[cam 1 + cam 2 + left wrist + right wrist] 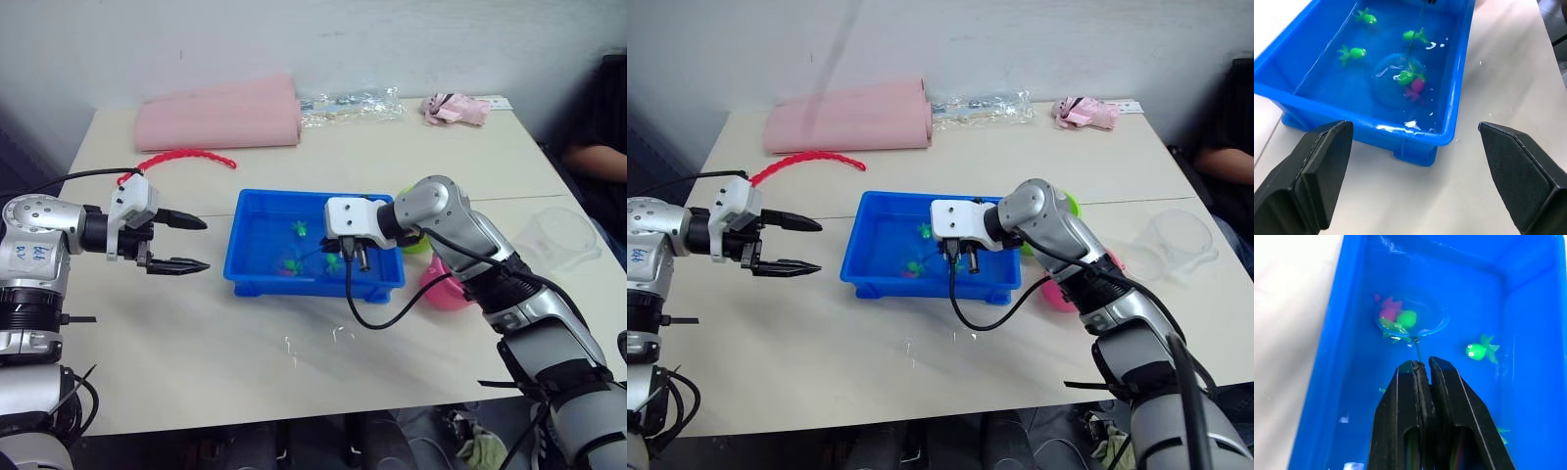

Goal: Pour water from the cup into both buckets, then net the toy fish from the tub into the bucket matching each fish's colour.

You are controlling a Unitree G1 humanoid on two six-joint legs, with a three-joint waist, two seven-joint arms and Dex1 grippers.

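The blue tub (294,286) stands mid-table, holding water and several toy fish. My right gripper (1422,364) hangs over the tub, shut on the wire handle of the net (1441,322). The net's hoop is down in the water, ringing a pink fish (1387,312) and a green fish (1408,318). Another green fish (1479,351) floats outside the hoop. My left gripper (206,245) is open and holds nothing, left of the tub. Right of the tub, behind my right arm, sit the green bucket (419,243) and the pink bucket (449,292). The clear cup (558,235) stands further right.
At the table's back lie a rolled pink cloth (220,117), a red beaded string (186,157), a clear plastic packet (353,106) and a small pink cloth (456,108). A person (598,137) sits at the far right edge.
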